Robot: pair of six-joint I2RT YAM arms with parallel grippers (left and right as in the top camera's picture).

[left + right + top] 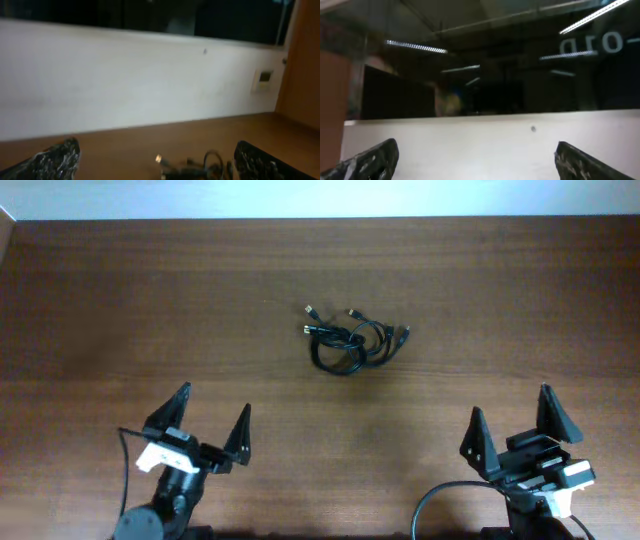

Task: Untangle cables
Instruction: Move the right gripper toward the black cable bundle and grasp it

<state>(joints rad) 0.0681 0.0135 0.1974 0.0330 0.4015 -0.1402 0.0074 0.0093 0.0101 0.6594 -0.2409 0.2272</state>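
The cables [350, 338] lie as one tangled bundle of thin black cords with small plug ends in the middle of the wooden table [120, 310]. They also show blurred at the bottom of the left wrist view [192, 169], with one metallic tip sticking out left. My left gripper [208, 418] is open and empty at the near left, well short of the bundle. My right gripper [512, 418] is open and empty at the near right. The right wrist view shows only a wall and a dark window between its fingers [477, 160].
A white wall [125, 85] runs behind the table's far edge. A thick black wire [440, 500] loops by the right arm's base, and another [124, 470] by the left arm's base.
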